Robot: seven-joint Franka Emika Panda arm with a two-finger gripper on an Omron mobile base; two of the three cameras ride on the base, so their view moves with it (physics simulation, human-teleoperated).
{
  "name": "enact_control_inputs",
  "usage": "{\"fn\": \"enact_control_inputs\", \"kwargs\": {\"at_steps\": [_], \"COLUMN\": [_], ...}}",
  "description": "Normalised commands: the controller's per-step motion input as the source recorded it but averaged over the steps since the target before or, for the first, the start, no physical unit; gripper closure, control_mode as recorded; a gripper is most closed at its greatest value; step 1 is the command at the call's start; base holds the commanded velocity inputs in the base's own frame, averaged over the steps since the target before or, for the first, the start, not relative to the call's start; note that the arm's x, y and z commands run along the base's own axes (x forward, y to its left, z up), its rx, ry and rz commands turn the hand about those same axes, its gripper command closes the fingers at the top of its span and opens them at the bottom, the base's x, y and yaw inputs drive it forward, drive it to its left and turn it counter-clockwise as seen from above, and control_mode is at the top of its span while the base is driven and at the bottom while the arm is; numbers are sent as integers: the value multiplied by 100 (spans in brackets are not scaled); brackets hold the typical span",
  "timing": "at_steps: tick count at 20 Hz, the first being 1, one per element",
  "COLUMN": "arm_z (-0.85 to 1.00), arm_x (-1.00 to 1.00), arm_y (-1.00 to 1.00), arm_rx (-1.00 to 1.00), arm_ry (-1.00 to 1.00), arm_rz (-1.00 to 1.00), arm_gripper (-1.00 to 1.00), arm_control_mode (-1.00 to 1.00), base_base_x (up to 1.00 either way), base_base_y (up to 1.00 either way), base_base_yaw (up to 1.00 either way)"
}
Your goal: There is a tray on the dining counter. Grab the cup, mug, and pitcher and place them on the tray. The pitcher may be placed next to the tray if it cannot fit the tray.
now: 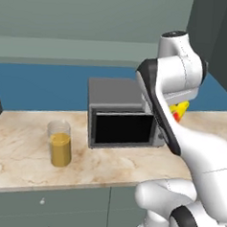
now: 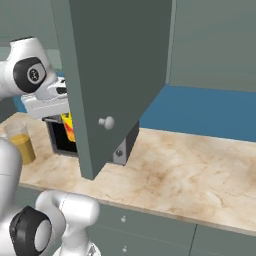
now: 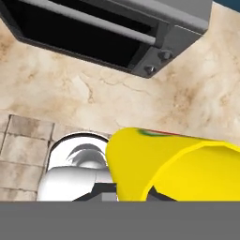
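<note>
My tool is closed on the cup, which lies large and bright yellow across the lower right of the hand view, open mouth toward the lower right, a red and green mark along its upper edge. The fingertips sit at the cup's lower edge, largely covered by it, so I judge the grip from the closed stance and the cup's place against them.

In the left base view the cup shows as a small yellow and red patch right of centre, tucked behind my arm and raised above the desk. In the right base view the cup appears at centre left, under my hand and partly hidden by an open cabinet door that hangs across the middle of the frame.

The pitcher stands upright at left centre of the left base view, on the marbled desk, its lower half orange-yellow. It is well apart from the cup, with a grey microwave between them. In the right base view the pitcher stands at the left edge.

In the hand view the microwave runs across the top of the frame, the desk surface below it, and a tiled floor at lower left.
</note>
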Motion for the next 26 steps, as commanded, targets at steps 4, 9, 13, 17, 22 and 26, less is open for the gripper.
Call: {"fn": "enact_control_inputs", "kwargs": {"at_steps": [4, 9, 13, 17, 22, 26], "arm_z": [0, 0, 0, 0, 0, 0], "arm_x": [0, 0, 0, 0, 0, 0], "arm_y": [0, 0, 0, 0, 0, 0], "arm_rx": [0, 0, 0, 0, 0, 0], "arm_ry": [0, 0, 0, 0, 0, 0], "arm_rz": [0, 0, 0, 0, 0, 0], "arm_gripper": [100, 100, 100, 100, 100, 100], "arm_control_mode": [100, 100, 100, 100, 100, 100], "base_base_x": [-100, -100, -46, 0, 0, 0], "base_base_y": [-1, 0, 0, 0, -12, -20], "base_base_yaw": [-12, -16, -41, -84, -91, -90]}}
